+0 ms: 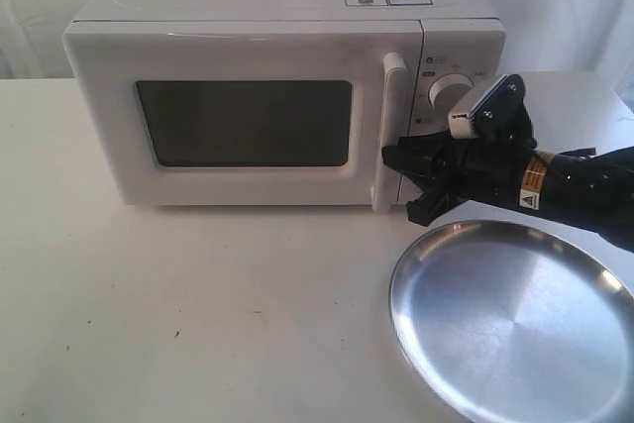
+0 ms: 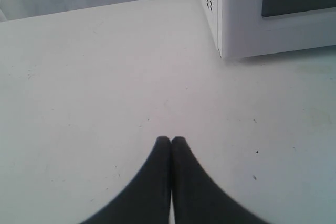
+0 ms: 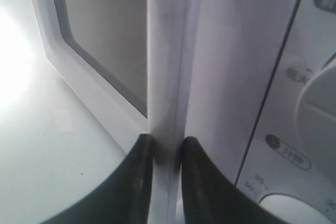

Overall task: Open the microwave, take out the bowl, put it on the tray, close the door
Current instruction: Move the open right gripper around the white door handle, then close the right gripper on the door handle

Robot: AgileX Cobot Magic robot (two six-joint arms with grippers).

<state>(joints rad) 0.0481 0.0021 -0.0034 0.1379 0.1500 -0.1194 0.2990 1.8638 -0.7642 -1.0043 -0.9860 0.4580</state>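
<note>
Microwave stands at the back of the surface, door shut. Right fingers clamp its handle. Left fingers are pressed together over open surface near the microwave's corner. Tray lies front right.

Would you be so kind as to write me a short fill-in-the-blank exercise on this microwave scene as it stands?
1. The door of the microwave is ____.
2. The right gripper clamps the door's vertical ____.
3. The left gripper is ____ and holds nothing.
4. The tray holds ____.
Missing words: closed; handle; shut; nothing.
</note>
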